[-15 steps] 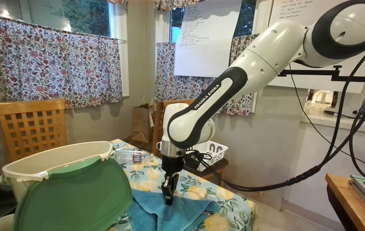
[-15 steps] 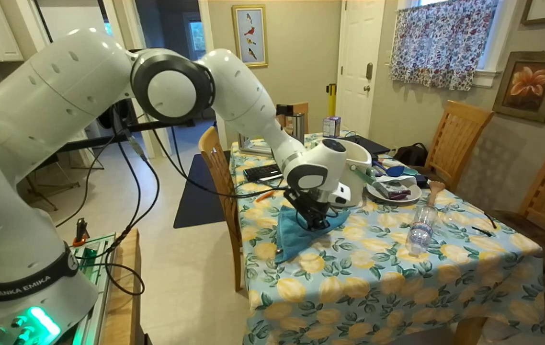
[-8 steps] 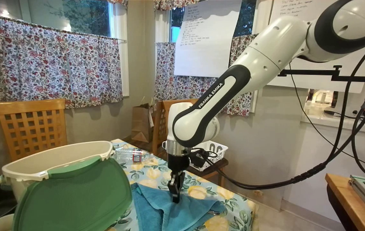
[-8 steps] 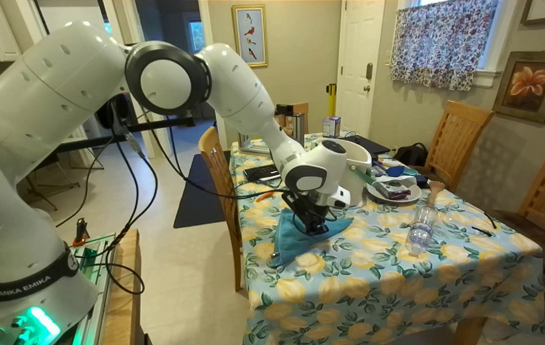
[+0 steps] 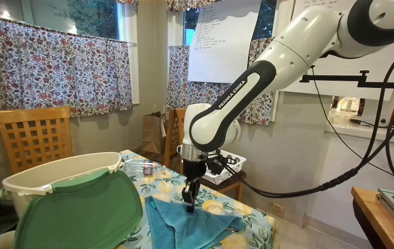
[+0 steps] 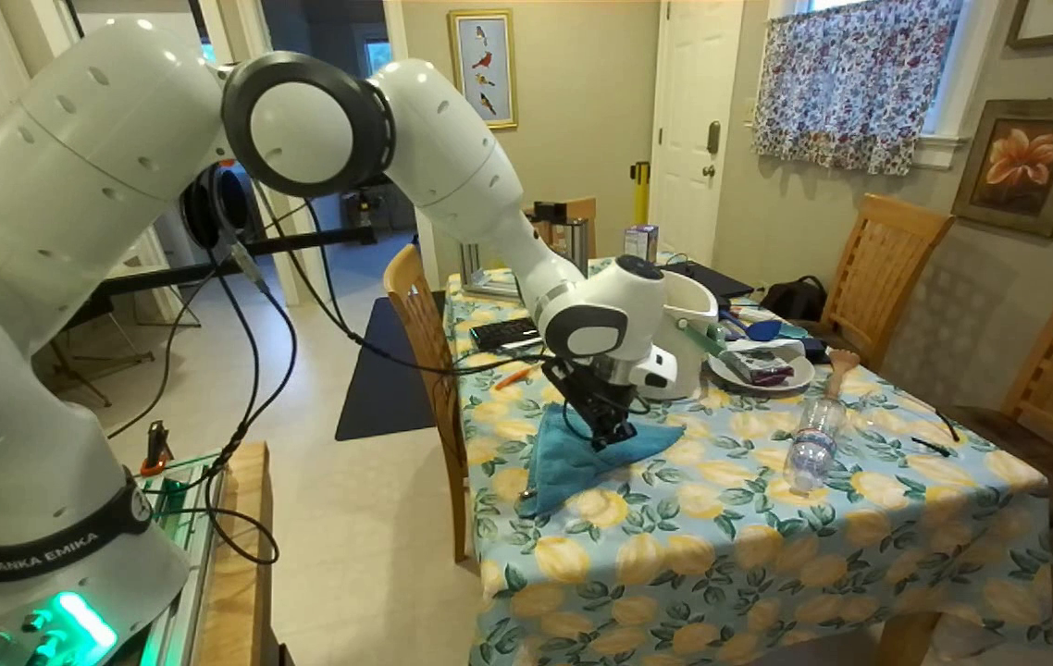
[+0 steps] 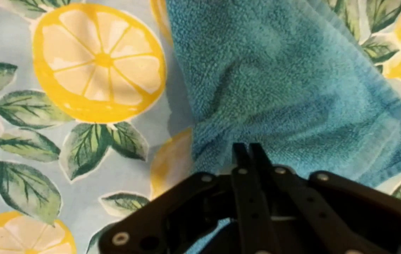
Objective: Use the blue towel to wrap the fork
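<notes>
Lemon-print tablecloth [image 7: 98, 148] both sides of blue towel [image 7: 278, 84], w/ fork [image 5: 232, 229] partly past its edge & claw [image 7: 247, 146] closed o/ towel.

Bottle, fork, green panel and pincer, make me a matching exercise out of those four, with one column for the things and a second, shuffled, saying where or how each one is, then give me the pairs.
Things
1. clear bottle
2. fork
3. green panel
4. pincer

Place or state
A. tilted beside the cream tub
B. black, with jaws nearly together
C. lying on its side on the lemon-print tablecloth
D. only a silver bit showing, at the edge of the blue towel

Pairs: 1-C, 2-D, 3-A, 4-B.
</notes>
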You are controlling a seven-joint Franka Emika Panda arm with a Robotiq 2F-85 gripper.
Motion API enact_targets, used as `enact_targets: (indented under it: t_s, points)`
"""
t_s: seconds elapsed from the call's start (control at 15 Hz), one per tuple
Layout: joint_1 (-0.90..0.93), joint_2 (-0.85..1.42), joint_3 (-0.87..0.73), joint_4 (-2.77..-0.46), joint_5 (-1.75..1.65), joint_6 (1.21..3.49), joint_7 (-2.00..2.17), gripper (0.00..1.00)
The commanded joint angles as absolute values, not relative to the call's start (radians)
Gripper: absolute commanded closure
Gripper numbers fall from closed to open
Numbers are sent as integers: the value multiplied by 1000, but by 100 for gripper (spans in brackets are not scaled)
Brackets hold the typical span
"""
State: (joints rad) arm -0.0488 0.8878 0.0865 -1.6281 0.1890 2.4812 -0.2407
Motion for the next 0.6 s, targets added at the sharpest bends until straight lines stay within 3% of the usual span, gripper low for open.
enact_targets:
  t_s: [0.0,0.53]
  points:
    - [-53,803,92,-1714,165,2560,-215,60]
    - [-55,831,60,-1679,117,2735,-213,4]
